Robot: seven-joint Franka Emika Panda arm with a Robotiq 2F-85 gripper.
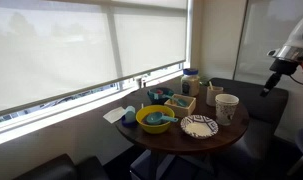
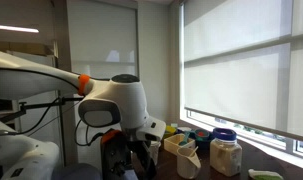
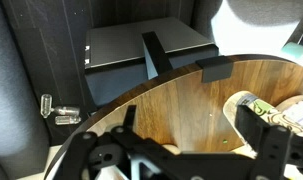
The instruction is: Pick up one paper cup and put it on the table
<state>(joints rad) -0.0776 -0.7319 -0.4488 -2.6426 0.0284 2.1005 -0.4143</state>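
One paper cup [image 1: 227, 108] stands upright at the right edge of the table [image 1: 229, 131], left of and below the empty, wide-open hand [image 1: 269, 89].

**Inspector A:** Any legible text, labels, brands or numbers?

**Inspector B:** None legible. The clear blue-lidded jar [image 1: 191, 82] shows no readable label (both exterior views are small). In the wrist view, marks on a pale object [image 3: 291, 112] at the round brown wooden table's [image 3: 181, 110] edge are too blurred to read.
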